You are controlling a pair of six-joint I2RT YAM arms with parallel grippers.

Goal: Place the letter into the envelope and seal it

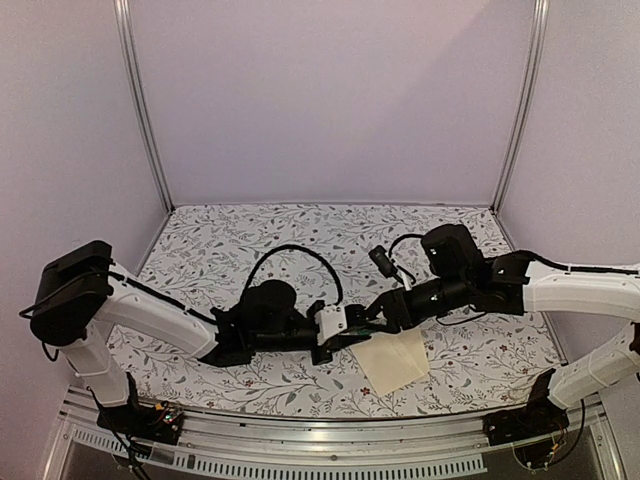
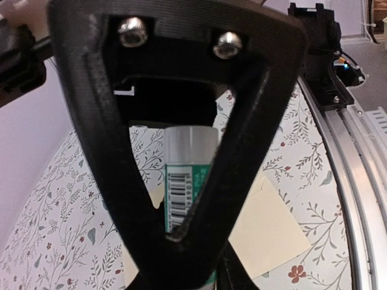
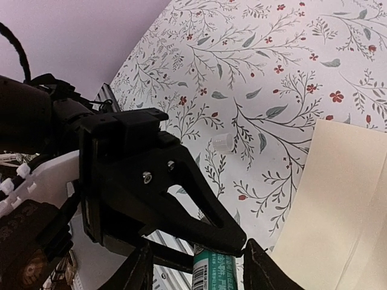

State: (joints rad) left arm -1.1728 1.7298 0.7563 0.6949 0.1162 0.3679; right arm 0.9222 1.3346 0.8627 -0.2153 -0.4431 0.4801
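Left end effector [image 1: 345, 338] clamped on glue stick [image 2: 187, 181], just above envelope [image 1: 392, 362]. Right end effector [image 3: 196, 272] jaws spread either side of the stick, gripping nothing. Small white cap [image 3: 222, 141] on table [image 1: 230, 250] near envelope. Letter not visible, presumably inside envelope. Left to do: glue flap, seal

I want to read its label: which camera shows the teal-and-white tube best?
Left wrist. The tube sits centre frame, close up, with its white body and barcode clear. Right wrist catches only one teal end at the bottom edge; top external shows just a green speck.
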